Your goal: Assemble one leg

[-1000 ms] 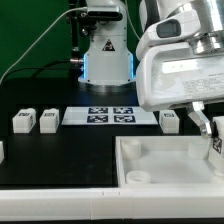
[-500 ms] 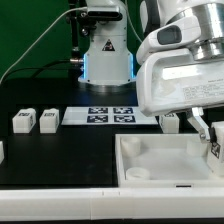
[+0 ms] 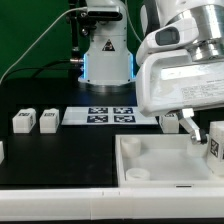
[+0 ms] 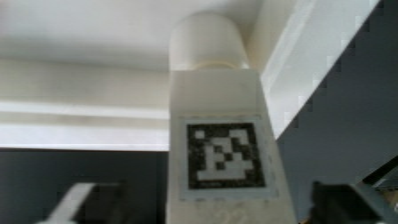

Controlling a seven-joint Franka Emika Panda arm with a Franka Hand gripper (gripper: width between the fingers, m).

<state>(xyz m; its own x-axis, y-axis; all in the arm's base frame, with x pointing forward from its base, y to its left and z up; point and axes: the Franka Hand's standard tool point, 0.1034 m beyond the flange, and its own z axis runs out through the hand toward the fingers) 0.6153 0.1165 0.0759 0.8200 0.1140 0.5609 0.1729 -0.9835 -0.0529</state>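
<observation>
My gripper [image 3: 210, 136] is opening around a leg [image 3: 217, 141], a small white block with a black-and-white tag, which stands at the exterior view's right, in the far right corner of the large white tray-like piece [image 3: 150, 182]. In the wrist view the leg [image 4: 221, 100] runs out from between the fingers [image 4: 86, 203] of the gripper [image 4: 222, 208], with its end against the round post inside the tray-like piece's corner. Three more legs [image 3: 22, 121] [image 3: 47, 120] [image 3: 171, 121] stand on the black table.
The marker board [image 3: 110, 116] lies on the table between the standing legs. Another white part [image 3: 1, 151] shows at the exterior view's left edge. The arm's base [image 3: 105, 55] and cables stand behind.
The gripper has opened a little around the leg. The leg's tag now faces the camera more plainly.
</observation>
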